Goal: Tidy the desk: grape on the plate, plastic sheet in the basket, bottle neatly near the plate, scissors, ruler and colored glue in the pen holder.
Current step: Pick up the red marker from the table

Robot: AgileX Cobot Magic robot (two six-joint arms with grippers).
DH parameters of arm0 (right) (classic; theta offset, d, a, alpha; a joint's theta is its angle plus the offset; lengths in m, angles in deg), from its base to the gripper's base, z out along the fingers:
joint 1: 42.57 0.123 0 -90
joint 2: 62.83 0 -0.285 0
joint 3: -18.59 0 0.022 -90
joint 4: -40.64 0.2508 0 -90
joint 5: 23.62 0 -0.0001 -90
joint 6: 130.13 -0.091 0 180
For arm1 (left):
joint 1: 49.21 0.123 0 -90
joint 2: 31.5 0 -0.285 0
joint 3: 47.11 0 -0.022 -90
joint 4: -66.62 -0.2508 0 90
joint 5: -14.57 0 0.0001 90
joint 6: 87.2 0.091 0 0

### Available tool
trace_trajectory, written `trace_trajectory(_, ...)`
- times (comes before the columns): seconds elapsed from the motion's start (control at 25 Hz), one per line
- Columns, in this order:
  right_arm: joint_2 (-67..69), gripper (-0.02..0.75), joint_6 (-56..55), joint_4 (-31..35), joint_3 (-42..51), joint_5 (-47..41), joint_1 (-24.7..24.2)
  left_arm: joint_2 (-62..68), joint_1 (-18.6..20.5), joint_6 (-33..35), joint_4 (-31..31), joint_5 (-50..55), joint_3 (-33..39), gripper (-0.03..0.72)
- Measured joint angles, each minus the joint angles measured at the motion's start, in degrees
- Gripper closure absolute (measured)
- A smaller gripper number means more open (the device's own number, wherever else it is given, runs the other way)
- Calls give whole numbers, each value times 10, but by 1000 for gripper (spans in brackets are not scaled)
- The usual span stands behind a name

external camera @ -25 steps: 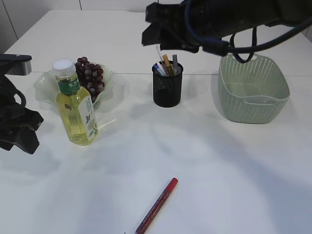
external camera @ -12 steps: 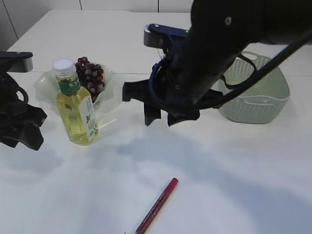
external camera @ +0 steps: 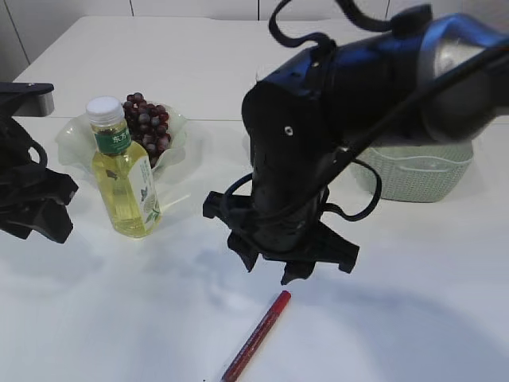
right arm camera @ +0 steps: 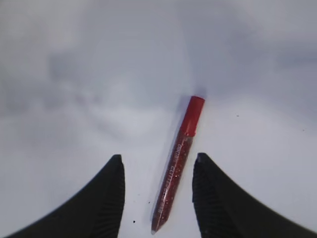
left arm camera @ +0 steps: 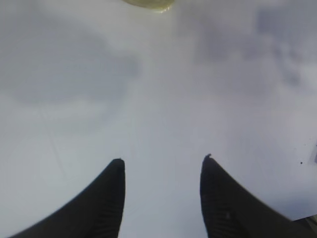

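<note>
glue (right arm camera: 177, 163) lies flat on tabletop (external camera: 413, 318), front edge | my right hand (right arm camera: 157, 166) open above it, fingers either side; I'd drop straight, pinch mid-barrel | left hand (left arm camera: 162, 166) open, empty, idle | bottle (external camera: 124, 172) beside plate (external camera: 73, 137) with grapes (external camera: 145, 123)

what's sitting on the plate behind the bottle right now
A bunch of dark red grapes lies on the pale green plate. The bottle stands in front, covering the plate's front edge, so anything low behind it cannot be seen.
</note>
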Motion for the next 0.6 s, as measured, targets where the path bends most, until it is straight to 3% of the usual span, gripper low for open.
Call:
trace_trajectory(0.36,80,372,-54,74,0,-4,0,0,0,0,2,-1,0,335)
trace_trajectory(0.6,99,372,-54,77,0,3,0,0,0,0,2,-2,0,341)
